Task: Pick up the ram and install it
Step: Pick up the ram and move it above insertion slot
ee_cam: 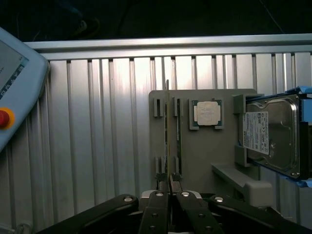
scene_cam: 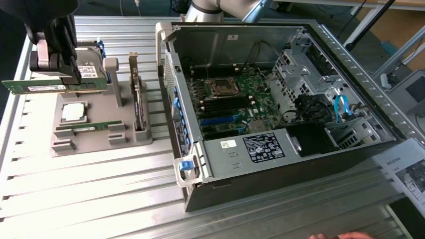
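My gripper (scene_cam: 68, 75) is shut on the ram (scene_cam: 33, 86), a long narrow green stick held level above the grey parts holder (scene_cam: 93, 107) at the exterior view's left. In the wrist view the held ram (ee_cam: 166, 122) appears edge-on, running out from between the fingertips of the gripper (ee_cam: 168, 184), lifted over the holder (ee_cam: 204, 151). A second green stick (scene_cam: 83, 129) lies in its slot on the holder. The open computer case (scene_cam: 319, 55) lies to the exterior view's right, with the dark memory slots (scene_cam: 219, 106) on its motherboard below the processor socket.
On the holder sit a square silver processor (scene_cam: 73, 112), an upright expansion card (scene_cam: 137, 99) and a hard drive (ee_cam: 270, 134). A teach pendant with a red button (ee_cam: 14, 92) lies on the slatted metal table (scene_cam: 99, 189). A person's fingers (scene_cam: 339, 235) touch the front edge.
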Robot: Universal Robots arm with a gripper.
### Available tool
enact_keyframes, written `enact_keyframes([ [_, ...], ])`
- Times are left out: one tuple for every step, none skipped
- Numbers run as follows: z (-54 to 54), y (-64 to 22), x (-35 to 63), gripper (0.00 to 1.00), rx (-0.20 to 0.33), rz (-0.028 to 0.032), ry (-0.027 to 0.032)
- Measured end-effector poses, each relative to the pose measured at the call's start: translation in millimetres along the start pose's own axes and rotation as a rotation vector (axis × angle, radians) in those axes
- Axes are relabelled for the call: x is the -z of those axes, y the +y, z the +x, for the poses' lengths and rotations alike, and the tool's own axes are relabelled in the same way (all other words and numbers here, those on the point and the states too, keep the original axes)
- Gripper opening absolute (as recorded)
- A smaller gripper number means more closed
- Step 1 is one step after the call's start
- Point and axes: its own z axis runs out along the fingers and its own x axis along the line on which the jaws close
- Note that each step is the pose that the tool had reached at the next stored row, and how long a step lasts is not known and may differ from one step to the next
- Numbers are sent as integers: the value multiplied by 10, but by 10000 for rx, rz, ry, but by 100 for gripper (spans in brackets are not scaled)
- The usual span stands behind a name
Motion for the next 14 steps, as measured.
enact_keyframes([
  [0, 0, 0, 12, 0, 0, 0],
  [0, -4, 1, 12, 1, -1, 0],
  [0, -12, 2, 12, 3, -2, 2],
  [-1, -21, 2, 12, 1, -1, 1],
  [-1, -31, 2, 12, 0, -1, -1],
  [-2, -42, 2, 12, 0, -1, 0],
  [-2, -54, 2, 12, 1, 0, -1],
  [-3, -66, 3, 12, 0, 0, -1],
  [-3, -81, 4, 12, 0, 0, 0],
  [-4, -95, 4, 12, -1, 0, 0],
  [-5, -111, 5, 12, -1, 0, 0],
  [-6, -127, 6, 12, 0, 0, 0],
  [-6, -143, 6, 12, 0, 0, -1],
  [-7, -161, 8, 12, 0, 0, -1],
])
